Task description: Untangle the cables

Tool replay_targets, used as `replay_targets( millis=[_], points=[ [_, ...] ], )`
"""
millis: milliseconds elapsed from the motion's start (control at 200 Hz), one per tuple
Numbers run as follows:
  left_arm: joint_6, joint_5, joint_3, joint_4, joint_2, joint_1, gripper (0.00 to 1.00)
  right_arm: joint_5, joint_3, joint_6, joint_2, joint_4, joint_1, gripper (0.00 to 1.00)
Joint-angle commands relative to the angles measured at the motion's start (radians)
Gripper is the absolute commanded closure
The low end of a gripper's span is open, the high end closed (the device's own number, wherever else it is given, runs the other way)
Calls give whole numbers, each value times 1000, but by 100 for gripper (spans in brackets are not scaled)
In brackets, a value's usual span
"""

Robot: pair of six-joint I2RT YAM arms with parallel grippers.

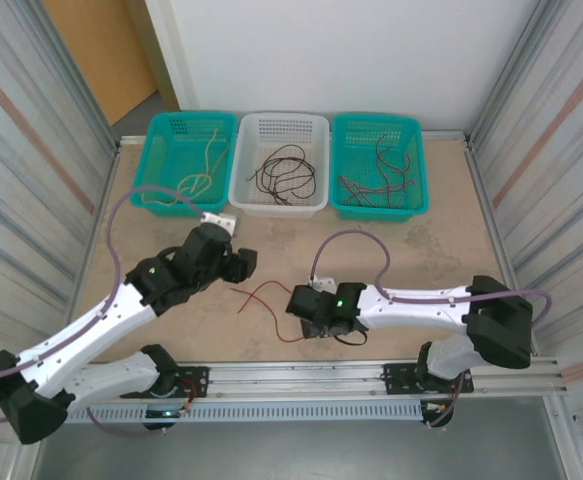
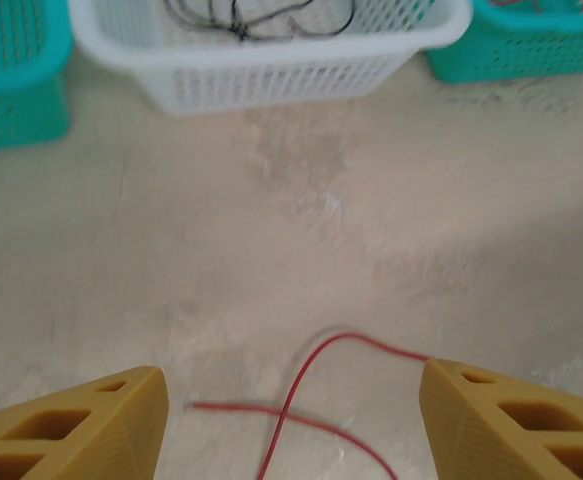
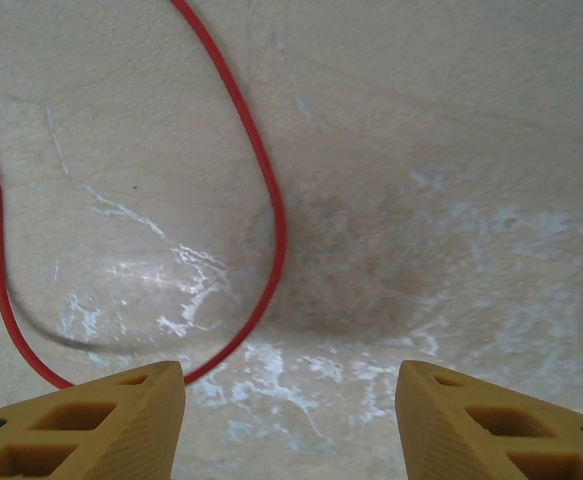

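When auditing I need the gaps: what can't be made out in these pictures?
- Red cable: one end, cut by the bottom edge in the left wrist view, seen only small in the top view.
- Black cables in the white basket: knotted or not, too small in the top view.
- Cables in the right teal basket: count too small, top view.

red cable (image 3: pixel 276 215), white basket (image 2: pixel 271 80), beige table (image 1: pixel 441 260)
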Motion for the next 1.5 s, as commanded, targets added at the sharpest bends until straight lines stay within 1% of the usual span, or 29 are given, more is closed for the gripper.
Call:
replay_targets(
  millis=[0,80,160,175,276,421,616,792,877,1007,1062,1188,1338,1348,1498],
  points=[
    [-122,11,-73,-6,-78,-4,33,-26,46,90,57,54,9,44],
    [-146,51,-150,49,-102,-3,38,-41,46,109,96,92,13,45],
    [-183,98,-205,95,-88,-4,40,-48,46,109,124,114,15,45],
    [-190,105,-214,103,-84,-7,40,-49,48,139,129,114,15,45],
    [-227,99,-245,140,-49,-35,41,-49,66,157,152,88,12,48],
    [-237,84,-242,171,-6,-76,40,-45,67,185,153,63,6,50],
    [-206,92,-197,174,30,-78,40,-45,60,213,155,46,-7,59],
    [-195,92,-169,158,39,-78,41,-51,52,218,157,58,-12,61],
    [-201,98,-175,158,33,-78,42,-57,53,215,162,62,-12,66],
    [-220,104,-193,157,15,-79,43,-48,44,215,152,67,-12,78],
    [-224,102,-201,154,5,-81,43,-45,43,210,143,73,-12,86],
    [-223,95,-198,125,-22,-81,43,-2,64,177,93,62,-7,100],
    [-216,81,-178,88,-48,-81,43,99,116,128,-2,-4,0,100],
    [-216,81,-177,86,-48,-81,43,108,120,99,-8,-10,0,100],
    [-213,98,-168,86,-47,-81,44,222,186,36,-100,-116,10,100]
  ],
)
